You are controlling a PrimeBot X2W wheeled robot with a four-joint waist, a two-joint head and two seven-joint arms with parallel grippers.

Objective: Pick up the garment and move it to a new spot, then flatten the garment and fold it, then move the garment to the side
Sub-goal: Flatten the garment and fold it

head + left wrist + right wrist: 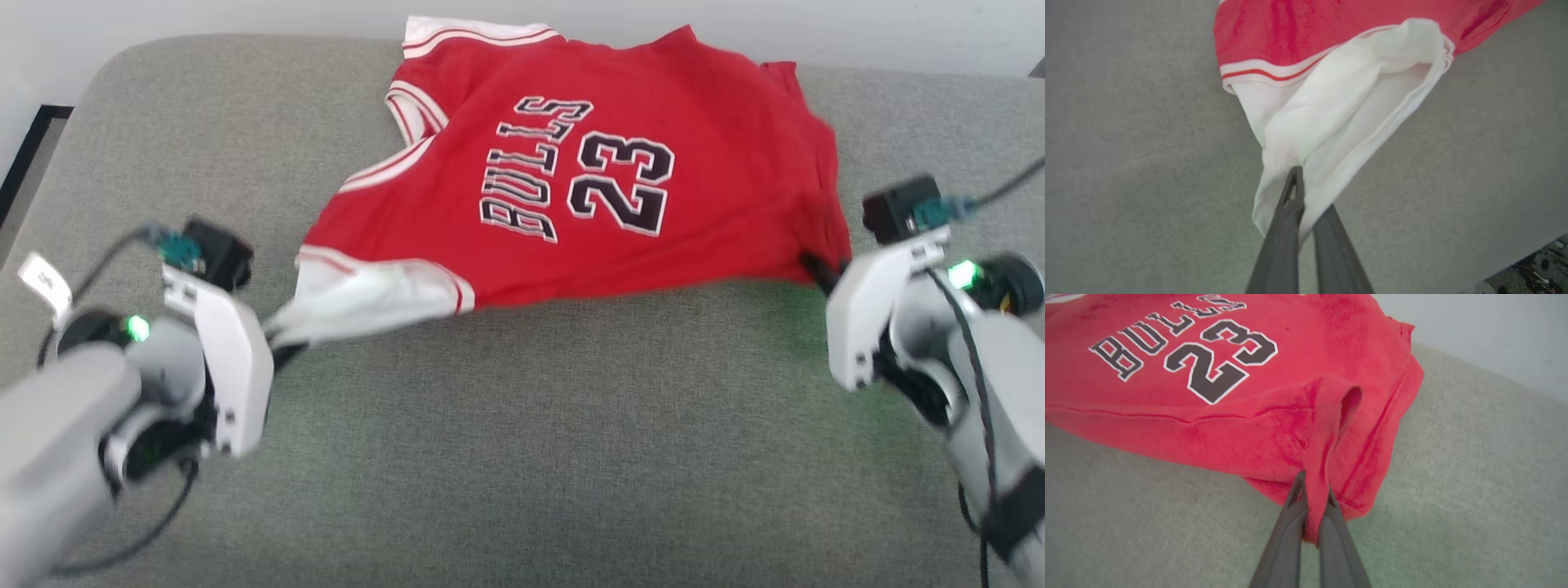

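Red short-sleeved jersey shirt with white sleeves and red-and-white striped trim is seen lying print-up on the far half of a grey fabric cushion, its near edge raised and stretched between the two arms. Left gripper is clamped on the bunched white sleeve; in the left wrist view the cloth is pinched between the dark fingers of that gripper. Right gripper is clamped on a pinched-up fold of red fabric at the shirt's corner, with the cloth pulled down between its fingers. Stage is judged as early: shirt grasped at two points, relocating or spreading in hand; far side is rumpled with one sleeve tucked near the wall, so flattening is not done. No fold is made, and the move to the side is left. Writing read on the shirt: "BULLS" and number "23", black with white outline. A small white tag is noted by the left arm cable; its text can't be read.
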